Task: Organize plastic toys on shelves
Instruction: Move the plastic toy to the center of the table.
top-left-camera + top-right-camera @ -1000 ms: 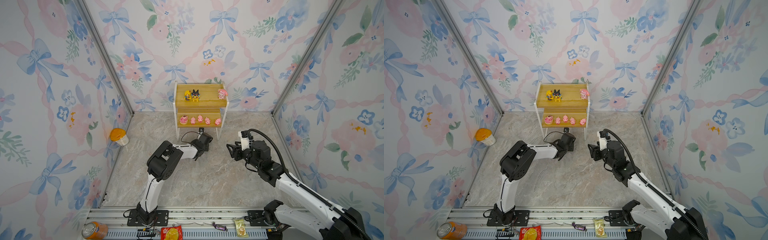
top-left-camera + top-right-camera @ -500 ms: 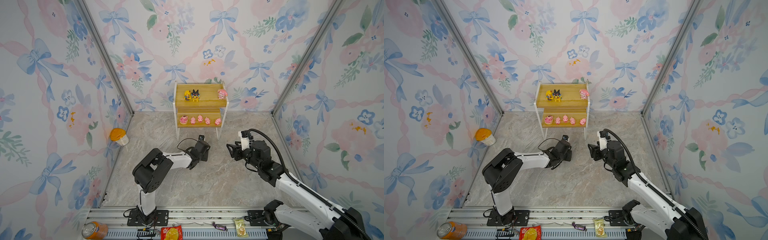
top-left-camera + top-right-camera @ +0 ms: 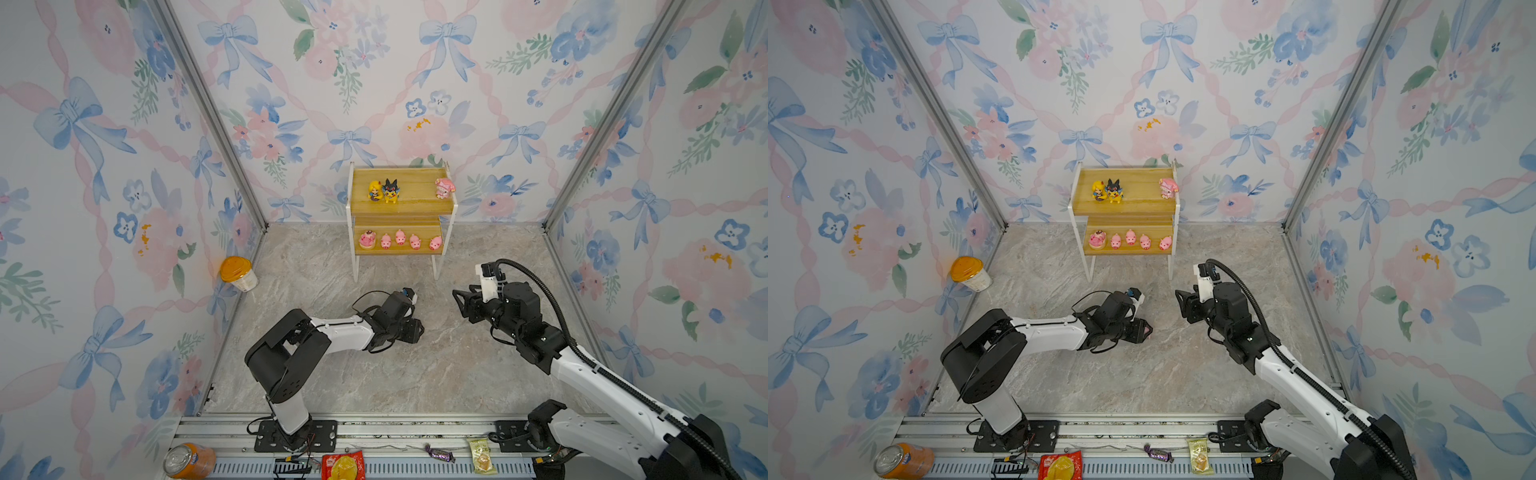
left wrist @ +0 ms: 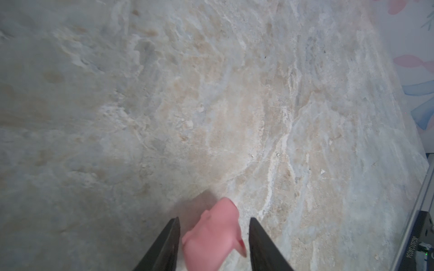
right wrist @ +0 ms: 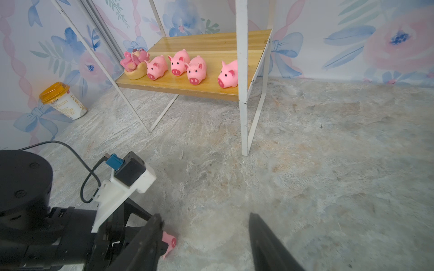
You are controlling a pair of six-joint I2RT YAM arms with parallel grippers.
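The shelves (image 3: pixel 415 183) stand at the back wall. On the top board are a yellow-haired doll (image 3: pixel 374 191), a black-and-yellow creature (image 3: pixel 390 191) and a pink figure (image 3: pixel 444 188). The lower board holds a pig on a round base (image 3: pixel 367 240) and several small pink pigs (image 3: pixel 400 237). My left gripper (image 4: pixel 214 225) is low over the floor and open. One more pink pig (image 4: pixel 211 234) lies between its fingers with a gap on each side. My right gripper (image 5: pixel 205 217) hovers open and empty to the right, facing the shelves.
An orange-lidded cup (image 3: pixel 239 274) stands at the left wall. An orange can (image 3: pixel 189 459), a red snack packet (image 3: pixel 343 465), a wrapped candy (image 3: pixel 439 453) and a green packet (image 3: pixel 482 455) lie on the front rail.
My left arm has drawn back from the shelves' front toward the middle of the floor. Its jaws have parted and let go of the pink pig. The right arm has not moved.
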